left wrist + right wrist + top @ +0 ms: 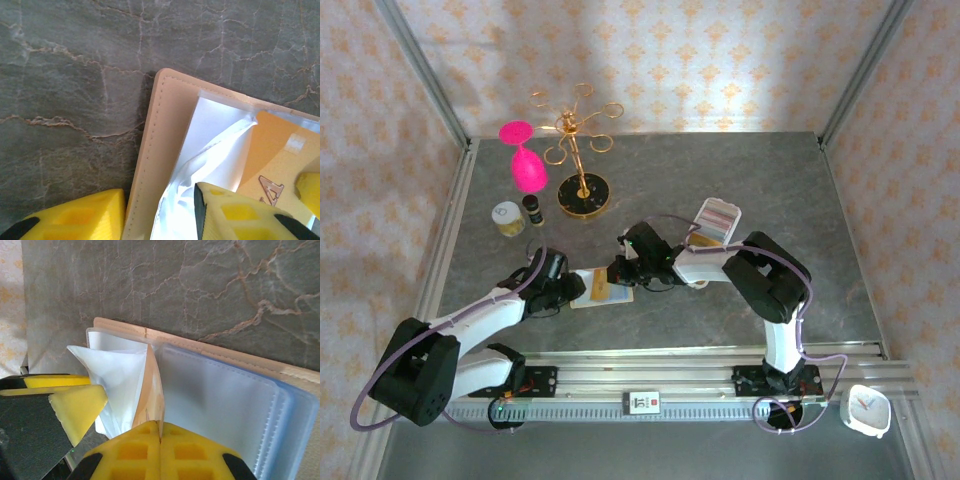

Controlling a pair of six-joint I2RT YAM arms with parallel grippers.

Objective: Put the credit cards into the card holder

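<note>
Right gripper pinches the yellow card at the crumpled clear sleeve of the card holder lying mid-table, left gripper spread over its stitched edge, and a push now could buckle the card against that bunched plastic.

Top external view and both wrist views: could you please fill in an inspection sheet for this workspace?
Surface: grey marbled table, no spills seen.
Job's things: card holder lies open on the table; yellow card at its clear sleeves; more cards in a white tray.
Clutter: pink glass, gold rack, jar and small dark bottle at the back; white clock at the near right.
Grippers: left gripper jaws apart astride the holder's edge; right gripper shut on the yellow card.
Cables: purple cables loop along both arms.
Surroundings: patterned walls, metal frame posts.
</note>
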